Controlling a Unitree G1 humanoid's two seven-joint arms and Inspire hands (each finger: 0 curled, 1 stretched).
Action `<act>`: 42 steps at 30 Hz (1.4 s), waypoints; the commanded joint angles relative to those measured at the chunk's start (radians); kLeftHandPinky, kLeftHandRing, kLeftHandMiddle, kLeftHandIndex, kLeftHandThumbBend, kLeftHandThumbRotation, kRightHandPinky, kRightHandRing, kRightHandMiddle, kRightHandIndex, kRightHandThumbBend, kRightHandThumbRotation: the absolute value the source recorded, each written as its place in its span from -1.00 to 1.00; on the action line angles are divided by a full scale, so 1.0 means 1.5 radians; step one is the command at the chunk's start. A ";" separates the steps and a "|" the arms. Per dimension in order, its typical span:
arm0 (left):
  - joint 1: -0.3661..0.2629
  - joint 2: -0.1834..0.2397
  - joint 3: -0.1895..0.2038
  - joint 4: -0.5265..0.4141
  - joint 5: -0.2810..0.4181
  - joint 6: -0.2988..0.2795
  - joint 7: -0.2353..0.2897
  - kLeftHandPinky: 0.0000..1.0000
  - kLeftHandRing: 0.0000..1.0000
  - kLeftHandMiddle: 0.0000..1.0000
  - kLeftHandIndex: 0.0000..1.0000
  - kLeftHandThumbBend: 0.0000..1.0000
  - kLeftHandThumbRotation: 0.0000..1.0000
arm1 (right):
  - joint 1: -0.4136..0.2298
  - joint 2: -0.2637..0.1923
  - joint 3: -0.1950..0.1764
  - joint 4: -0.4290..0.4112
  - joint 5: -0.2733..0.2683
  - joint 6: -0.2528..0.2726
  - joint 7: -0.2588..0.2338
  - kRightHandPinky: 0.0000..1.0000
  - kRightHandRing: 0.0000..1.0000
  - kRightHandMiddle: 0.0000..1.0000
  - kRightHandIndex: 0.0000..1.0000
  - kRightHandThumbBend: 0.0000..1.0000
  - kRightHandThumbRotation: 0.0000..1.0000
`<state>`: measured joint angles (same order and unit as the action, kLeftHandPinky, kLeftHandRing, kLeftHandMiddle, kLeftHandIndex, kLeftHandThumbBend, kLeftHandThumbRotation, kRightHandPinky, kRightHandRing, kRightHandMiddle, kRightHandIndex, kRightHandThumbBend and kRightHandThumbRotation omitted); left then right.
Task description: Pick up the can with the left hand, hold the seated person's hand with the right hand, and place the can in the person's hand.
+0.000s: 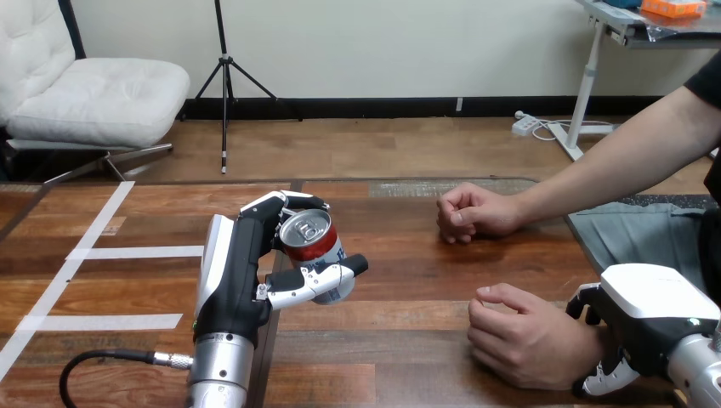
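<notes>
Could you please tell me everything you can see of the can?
The can is a metal drinks can with a silver lid and pull tab, a red band under the rim and a white and blue body below. It is held nearly upright, left of the middle of the table. The left hand grips it: fingers curl round its far side, the thumb crosses its near side. Whether its base touches the table is unclear.

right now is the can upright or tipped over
Upright, leaning slightly: the can has its silver top facing up, and the left hand has fingers and thumb curled round its sides.
</notes>
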<state>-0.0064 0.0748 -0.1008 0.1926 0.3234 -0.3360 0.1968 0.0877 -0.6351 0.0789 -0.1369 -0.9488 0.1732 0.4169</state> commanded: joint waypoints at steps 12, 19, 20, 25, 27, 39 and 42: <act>-0.032 0.004 0.008 -0.044 -0.005 -0.016 0.002 -0.07 -0.15 -0.11 0.12 0.38 -1.00 | -0.013 -0.024 0.014 0.038 -0.016 0.014 -0.009 -0.09 0.22 0.40 0.44 0.45 -1.00; -0.031 0.002 0.007 -0.045 -0.003 -0.015 0.004 -0.08 -0.16 -0.11 0.12 0.39 -1.00 | -0.003 -0.033 0.009 0.040 -0.015 0.007 -0.018 -0.02 0.25 0.39 0.43 0.49 -1.00; -0.031 0.002 0.007 -0.045 -0.003 -0.015 0.005 -0.08 -0.16 -0.11 0.12 0.39 -1.00 | -0.002 -0.035 0.008 0.040 -0.014 0.008 -0.015 -0.02 0.26 0.39 0.43 0.50 -1.00; -0.031 0.002 0.008 -0.046 -0.003 -0.015 0.005 -0.08 -0.16 -0.11 0.12 0.39 -1.00 | 0.001 -0.039 0.004 0.043 -0.008 0.016 -0.001 0.13 0.37 0.46 0.47 0.60 -1.00; -0.031 0.002 0.008 -0.047 -0.003 -0.014 0.004 -0.08 -0.16 -0.11 0.12 0.39 -1.00 | 0.001 -0.034 0.001 0.039 -0.006 0.033 0.016 0.18 0.43 0.50 0.49 0.62 -1.00; -0.031 0.003 0.009 -0.045 -0.007 -0.017 0.002 -0.08 -0.16 -0.11 0.12 0.38 -1.00 | 0.019 -0.061 -0.005 0.020 0.007 0.034 0.055 0.48 0.66 0.69 0.63 0.74 -0.92; -0.032 0.004 0.009 -0.044 -0.006 -0.018 0.002 -0.08 -0.15 -0.11 0.12 0.38 -1.00 | 0.020 -0.069 -0.003 0.021 0.006 0.031 0.064 0.55 0.69 0.72 0.65 0.76 -0.90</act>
<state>-0.0053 0.0755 -0.0996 0.1903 0.3231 -0.3360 0.1968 0.0897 -0.6783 0.0782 -0.1481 -0.9367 0.1996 0.4777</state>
